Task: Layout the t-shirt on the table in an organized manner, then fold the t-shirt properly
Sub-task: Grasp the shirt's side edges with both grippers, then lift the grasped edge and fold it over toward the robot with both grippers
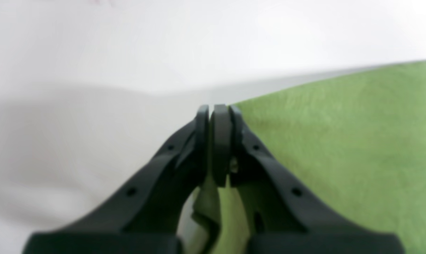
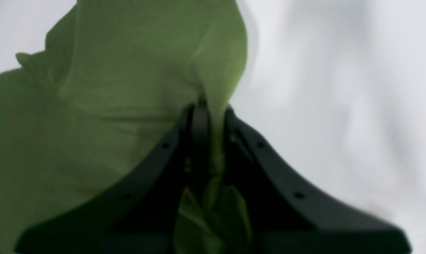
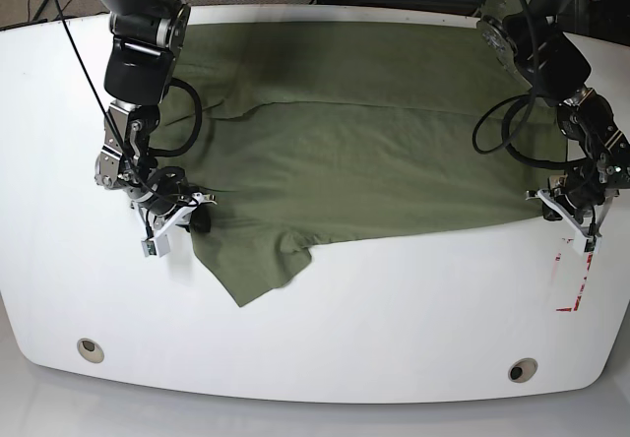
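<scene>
The t-shirt (image 3: 354,161) lies spread across the table (image 3: 325,309), soft and limp, likely to sag and wrinkle, so we take it by edges. Our left gripper (image 1: 216,113) pinches its corner; our right gripper (image 2: 209,109) clamps bunched cloth.

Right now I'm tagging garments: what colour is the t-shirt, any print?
Plain olive green t-shirt, no print; clearest in the base view.

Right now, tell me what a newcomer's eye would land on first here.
The olive t-shirt spread wide across the far half of the white table. Both grippers are shut on its near edge: the right gripper by the sleeve at the base view's left, the left gripper at the corner opposite.
</scene>
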You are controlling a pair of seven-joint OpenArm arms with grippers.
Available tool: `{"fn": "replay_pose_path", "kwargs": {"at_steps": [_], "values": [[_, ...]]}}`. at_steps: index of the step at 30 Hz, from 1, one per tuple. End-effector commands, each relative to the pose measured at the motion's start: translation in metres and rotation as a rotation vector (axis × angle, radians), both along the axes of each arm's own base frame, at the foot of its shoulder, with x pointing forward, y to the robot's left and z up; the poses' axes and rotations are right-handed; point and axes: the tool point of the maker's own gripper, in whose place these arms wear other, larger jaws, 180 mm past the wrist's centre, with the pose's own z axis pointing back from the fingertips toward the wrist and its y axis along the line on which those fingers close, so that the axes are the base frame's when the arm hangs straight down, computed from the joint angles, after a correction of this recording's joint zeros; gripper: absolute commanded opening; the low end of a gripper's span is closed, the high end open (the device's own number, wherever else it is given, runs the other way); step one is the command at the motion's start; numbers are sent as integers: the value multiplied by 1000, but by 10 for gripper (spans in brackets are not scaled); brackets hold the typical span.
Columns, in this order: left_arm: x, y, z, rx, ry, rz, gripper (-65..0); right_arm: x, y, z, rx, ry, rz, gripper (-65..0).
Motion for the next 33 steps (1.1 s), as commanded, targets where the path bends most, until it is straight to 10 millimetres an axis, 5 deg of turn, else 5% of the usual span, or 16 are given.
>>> {"fn": "replay_pose_path", "kwargs": {"at_steps": [1, 10, 16, 24, 33], "values": [[6, 9, 21, 37, -31, 6, -650, 5, -8, 8, -34, -4, 4, -609], [6, 12, 28, 56, -40, 9, -650, 5, -10, 28, -85, -68, 16, -609], [5, 12, 27, 56, -38, 9, -650, 1, -10, 25, -93, -31, 32, -609], [-7, 9, 13, 52, -2, 5, -650, -6, -13, 32, -128, -56, 39, -609], [-13, 0, 30, 162, -27, -61, -650, -15, -13, 31, -138, -58, 44, -609]]}}
